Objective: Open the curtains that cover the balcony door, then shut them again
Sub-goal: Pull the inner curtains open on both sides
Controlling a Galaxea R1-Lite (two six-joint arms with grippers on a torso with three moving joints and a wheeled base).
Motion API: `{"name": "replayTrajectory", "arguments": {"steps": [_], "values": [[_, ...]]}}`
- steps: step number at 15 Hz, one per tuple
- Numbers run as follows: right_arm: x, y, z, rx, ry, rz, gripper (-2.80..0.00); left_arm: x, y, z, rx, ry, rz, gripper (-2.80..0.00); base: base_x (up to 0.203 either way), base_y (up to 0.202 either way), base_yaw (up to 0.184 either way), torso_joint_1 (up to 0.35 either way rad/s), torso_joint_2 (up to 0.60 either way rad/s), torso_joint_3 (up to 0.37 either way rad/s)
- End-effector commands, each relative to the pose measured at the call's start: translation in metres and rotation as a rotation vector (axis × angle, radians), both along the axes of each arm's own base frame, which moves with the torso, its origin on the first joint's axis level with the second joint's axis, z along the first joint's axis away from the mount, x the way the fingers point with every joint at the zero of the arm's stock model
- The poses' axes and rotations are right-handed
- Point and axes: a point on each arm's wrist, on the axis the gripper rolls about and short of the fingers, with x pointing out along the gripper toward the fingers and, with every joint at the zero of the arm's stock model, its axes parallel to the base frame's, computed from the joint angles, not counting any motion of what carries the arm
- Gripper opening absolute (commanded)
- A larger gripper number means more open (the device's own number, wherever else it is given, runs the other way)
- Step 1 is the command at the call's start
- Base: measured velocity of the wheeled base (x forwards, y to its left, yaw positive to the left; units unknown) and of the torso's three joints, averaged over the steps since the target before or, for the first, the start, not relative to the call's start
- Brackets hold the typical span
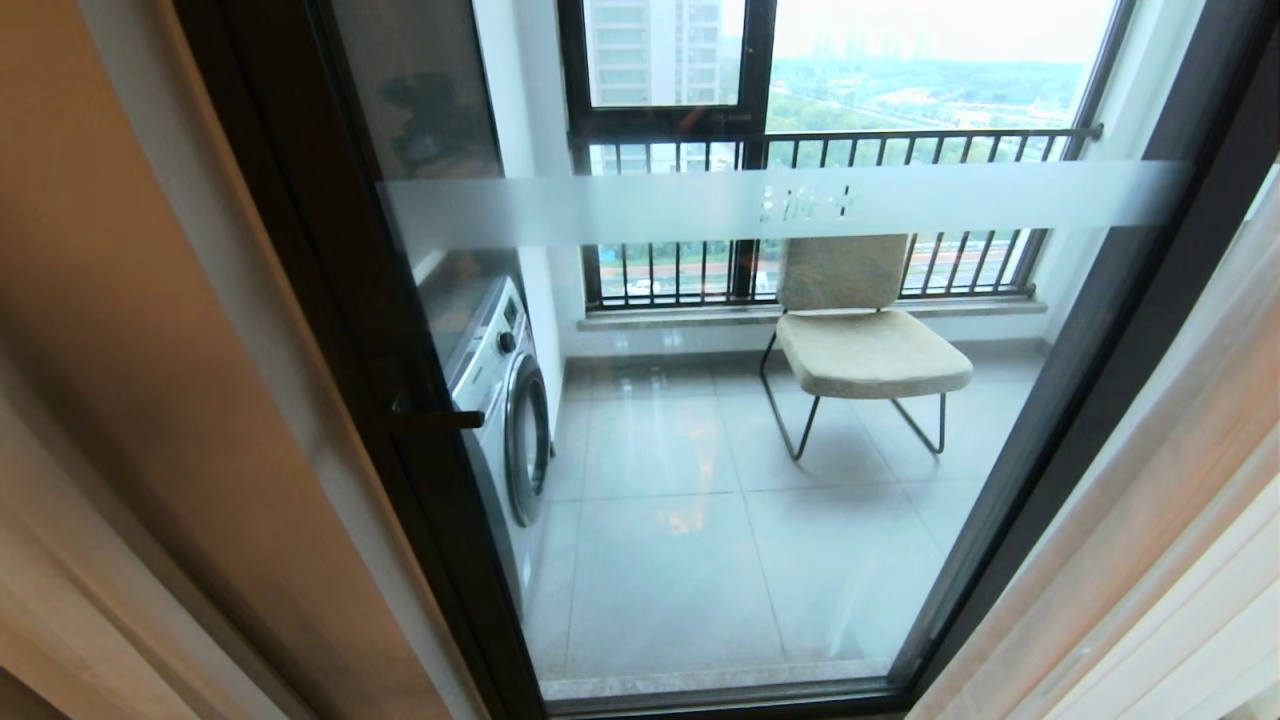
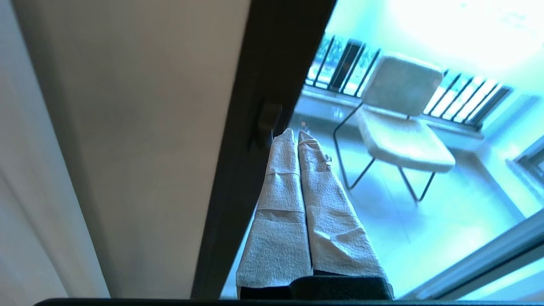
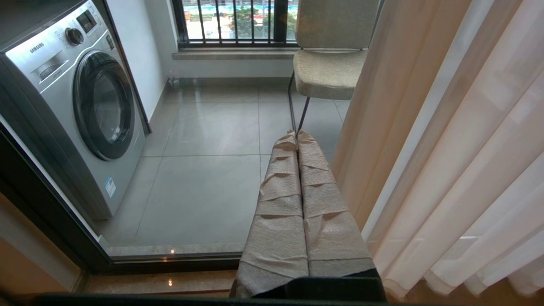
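Note:
The balcony door (image 1: 330, 300) fills the head view, its glass and frosted band (image 1: 760, 205) uncovered. The curtains are drawn aside: sheer white and beige folds hang at the right (image 1: 1180, 500), beige fabric at the left (image 1: 120, 420). Neither gripper shows in the head view. In the left wrist view my left gripper (image 2: 296, 135) is shut and empty, its cloth-wrapped tips close to the door's black frame (image 2: 255, 85) and small handle (image 2: 268, 119). In the right wrist view my right gripper (image 3: 296, 137) is shut and empty, low before the glass, with the curtains (image 3: 446, 148) right beside it.
Behind the glass on the balcony stand a washing machine (image 1: 505, 400) at the left and a beige chair (image 1: 865, 345) on thin metal legs. A black-framed window with railing bars (image 1: 850, 145) closes the far side. The door's bottom rail (image 3: 170, 263) runs along the floor.

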Motion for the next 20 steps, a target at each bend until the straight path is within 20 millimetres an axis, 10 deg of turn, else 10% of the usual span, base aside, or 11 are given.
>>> {"name": "replayTrajectory", "arguments": {"steps": [1, 7, 20], "values": [[0.000, 0.000, 0.000, -0.001, 0.001, 0.000, -2.80, -0.007, -0.017, -0.026, 0.015, 0.039, 0.051, -2.80, 0.000, 0.000, 0.000, 0.000, 0.00, 0.000], [0.000, 0.000, 0.000, -0.001, 0.000, 0.000, -2.80, -0.059, -0.030, -0.120, 0.140, 0.096, 0.178, -2.80, 0.000, 0.000, 0.000, 0.000, 0.00, 0.000], [0.000, 0.000, 0.000, -0.001, 0.000, 0.000, -2.80, -0.101, -0.034, -0.161, 0.256, -0.007, 0.009, -2.80, 0.000, 0.000, 0.000, 0.000, 0.00, 0.000]]}}
